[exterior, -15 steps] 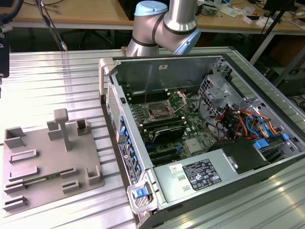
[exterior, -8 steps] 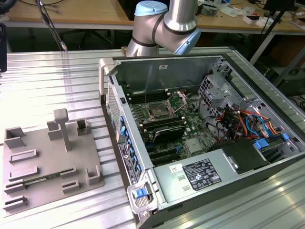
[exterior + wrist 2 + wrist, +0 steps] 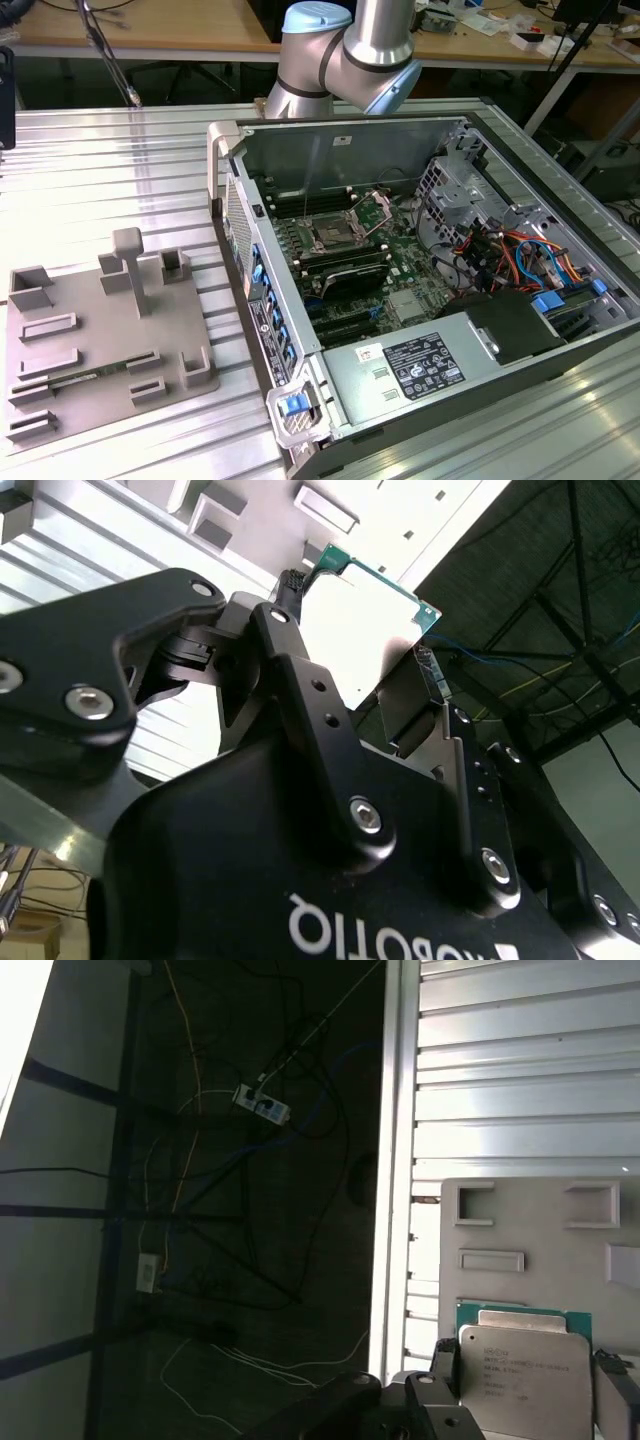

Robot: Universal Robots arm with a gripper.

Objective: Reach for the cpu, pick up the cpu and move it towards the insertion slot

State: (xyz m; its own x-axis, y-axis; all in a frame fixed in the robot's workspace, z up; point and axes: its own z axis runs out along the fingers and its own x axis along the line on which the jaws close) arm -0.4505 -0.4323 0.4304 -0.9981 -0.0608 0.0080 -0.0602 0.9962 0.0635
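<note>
Holding the cpu is the job right now. The claw is squeezed tight on the chip, with black fingers pressing on two opposite edges. In both wrist views the chip sits between them, and the first wrist view shows a silver face with a thin green rim. The grey fixture and the ribbed metal table lie behind the chip and apart from it, so I think the chip is up in the air. Reaching and picking up look done. Carrying is the step in hand.

In the exterior view the insertion slot sits on the green board inside the open computer case. The grey fixture is at about 8 o'clock from the slot, well apart, out on the table. The robot arm is at 12 o'clock from the slot, past the back wall of the case. The slot has a dark middle and a shiny frame, and I see nothing lying in it.

I think this carry needs a firm, steady squeeze and a slow trip over the case wall. The chip should stay flat, with its square lined up to the slot's square. It is thin and held only by its edges, so it could tip or slip.
</note>
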